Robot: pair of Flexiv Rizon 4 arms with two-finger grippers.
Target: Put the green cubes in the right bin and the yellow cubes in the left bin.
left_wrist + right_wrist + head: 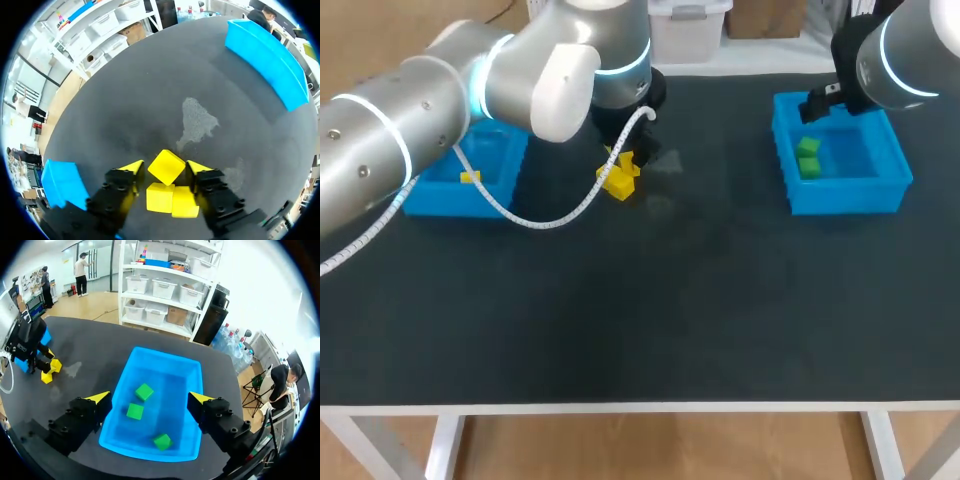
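Three cubes (135, 411) in right bin (167, 354), one cube (470, 177) in left bin (445, 203), cube cluster (165, 197) between them (nearer left)

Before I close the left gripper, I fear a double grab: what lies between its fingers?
Left wrist view: three yellow cubes between the open fingers of the left gripper: one turned cube at the tips, two side by side behind it.

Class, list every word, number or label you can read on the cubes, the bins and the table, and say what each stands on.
None: the yellow cubes, green cubes, left bin, right bin and table bear no readable text.
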